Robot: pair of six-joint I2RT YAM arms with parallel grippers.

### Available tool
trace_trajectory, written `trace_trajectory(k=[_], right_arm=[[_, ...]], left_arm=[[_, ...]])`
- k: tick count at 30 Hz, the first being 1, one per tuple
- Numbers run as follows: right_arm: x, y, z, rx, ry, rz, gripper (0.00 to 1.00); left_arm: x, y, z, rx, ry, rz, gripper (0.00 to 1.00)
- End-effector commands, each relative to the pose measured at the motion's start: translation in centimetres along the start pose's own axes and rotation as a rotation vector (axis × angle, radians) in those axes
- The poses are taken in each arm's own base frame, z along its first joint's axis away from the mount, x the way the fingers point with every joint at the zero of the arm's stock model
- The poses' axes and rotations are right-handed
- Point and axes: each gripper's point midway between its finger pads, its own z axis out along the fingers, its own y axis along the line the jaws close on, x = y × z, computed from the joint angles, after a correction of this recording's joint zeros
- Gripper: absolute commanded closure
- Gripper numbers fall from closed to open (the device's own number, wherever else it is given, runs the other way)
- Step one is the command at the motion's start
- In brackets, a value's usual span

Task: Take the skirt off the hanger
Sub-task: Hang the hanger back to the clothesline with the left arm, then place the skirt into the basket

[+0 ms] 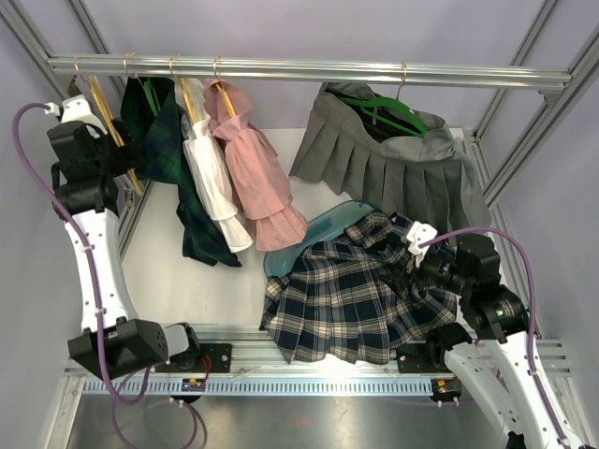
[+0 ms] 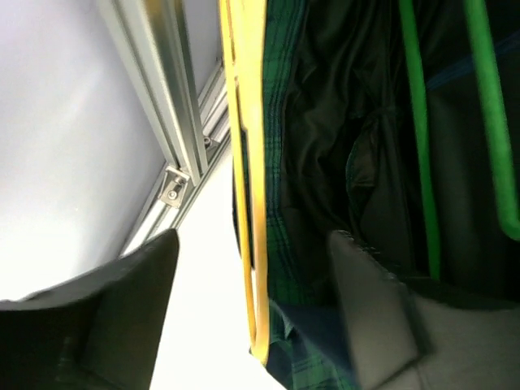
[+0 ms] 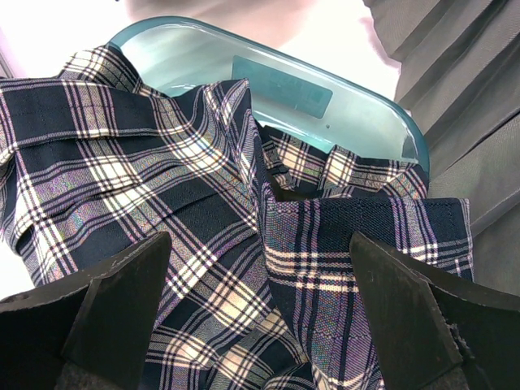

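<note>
Starting nearest the arm bases, the plaid skirt (image 1: pixel 346 290) lies crumpled on the counter (image 1: pixel 187 281). No hanger shows in it, so I judge that removal done. Its far part is heaped into a teal bin (image 3: pixel 325 89), with the rest spilling over the near rim toward the arms. The bin's far end is bare inside, and nothing else shows in it.

The right hand (image 3: pixel 258 309) hovers just above the skirt with its fingers spread wide, holding nothing.

Farther back on the left, the left hand (image 2: pixel 252 317) is raised to the rail (image 1: pixel 309 70). It is also wide open. A yellow hanger (image 2: pixel 248 203) runs down between its fingers, but I cannot tell whether either finger touches it. Just beside that hanger hangs a green skirt (image 2: pixel 317 162).

Next along the rail come a white garment (image 1: pixel 211 178) and a pink one (image 1: pixel 257 173). Farthest right is a grey skirt (image 1: pixel 393 168), draped on a green hanger (image 1: pixel 388 112).

What remains, as I read it, is the plaid skirt, still partly outside the bin. The left hand's position suggests it is leaving the empty yellow hanger on the rail, but no grip is made on the skirt yet. The skirt's cloth looks loose and dark, so tucking it in would likely take care.
</note>
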Motion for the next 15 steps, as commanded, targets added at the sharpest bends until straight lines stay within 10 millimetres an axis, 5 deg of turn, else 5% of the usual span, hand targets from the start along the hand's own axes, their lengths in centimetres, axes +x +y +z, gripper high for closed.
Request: trace_trajectory(k=[1,2,8,15], right_arm=[[-0.7,-0.3,0.3,-0.004,-0.025,-0.008,0.01],[-0.6,-0.3,0.4,-0.006,-0.022,-0.006,0.01],[-1.7,0.7,-0.2,-0.084,-0.011,-0.049,0.01],[-3.3,1.3,-1.4,-0.189,0.083,-0.077,0.01]], left_arm=[[-5.1,0.1,-5.0,-0.029,-0.2,-0.026,0.09],[-5.3,0.0,-5.6,-0.026,-0.214,-0.039,0.01],[-5.4,-0.2,-11.0,-0.028,-0.309,-0.1,0.01],[0.0,-4.1,-14.3,0.204,-0.264,-0.182,0.01]])
